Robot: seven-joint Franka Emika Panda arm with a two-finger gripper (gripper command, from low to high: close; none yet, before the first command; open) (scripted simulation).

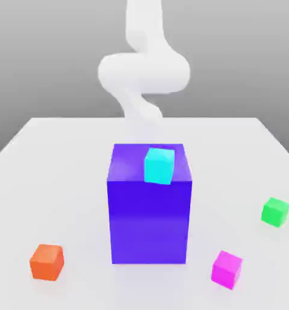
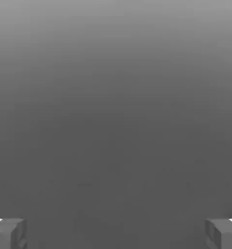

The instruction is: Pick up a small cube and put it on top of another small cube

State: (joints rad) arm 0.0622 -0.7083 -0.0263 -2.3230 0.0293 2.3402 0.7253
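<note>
The jaws stand wide apart and hold nothing, ready for a first grasp. The magenta cube (image 1: 226, 269) lies on the desk (image 1: 62, 169) near the purple block (image 1: 149, 212), the green cube (image 1: 275, 212) a little beyond it, both free to reach

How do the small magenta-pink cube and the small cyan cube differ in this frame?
The small magenta-pink cube rests on the white table, near the front toward the exterior view's right; the small cyan cube sits raised on top of the tall purple block. The pink cube stands apart from the block, while the cyan one touches it. Their colours differ. Both are plain, look the same size, and neither is gripped.
</note>
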